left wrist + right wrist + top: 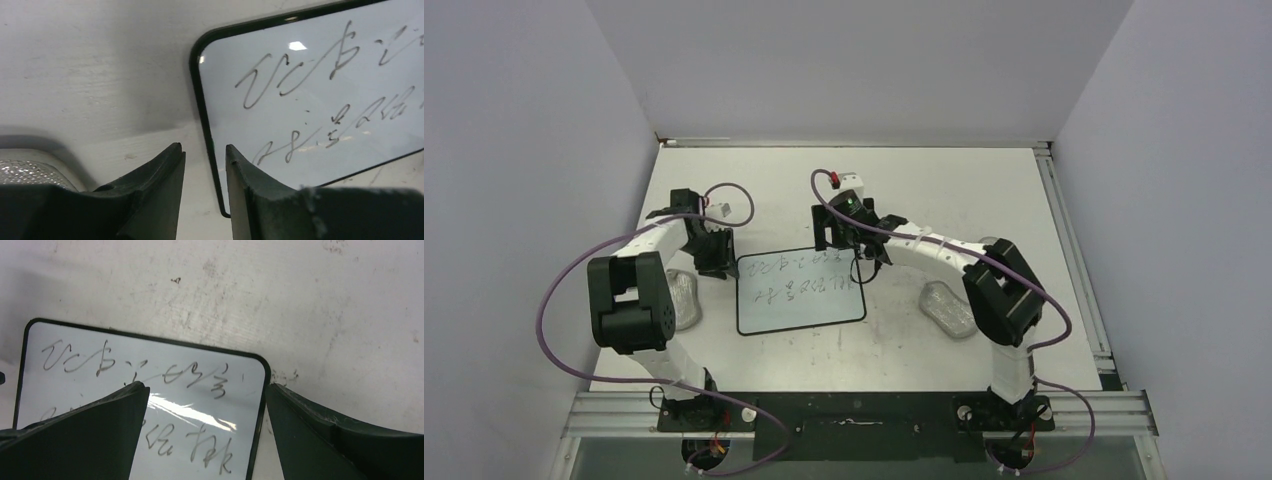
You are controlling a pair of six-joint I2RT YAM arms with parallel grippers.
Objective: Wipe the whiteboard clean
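Note:
The whiteboard (800, 291) lies flat in the middle of the table, with two rows of dark scribbles across its far half. My left gripper (715, 254) is low at its far left edge. In the left wrist view the board (325, 75) fills the right, and the jaws (202, 147) stand a narrow gap apart, straddling its black rim and holding nothing. My right gripper (852, 238) hovers over the far right corner. In the right wrist view the jaws (207, 387) are wide open and empty above the board (65, 385).
A grey translucent lump (682, 298) lies left of the board, beside the left arm; its meshy edge also shows in the left wrist view (25, 170). A second lump (946, 308) lies right of the board. Walls enclose the table on three sides.

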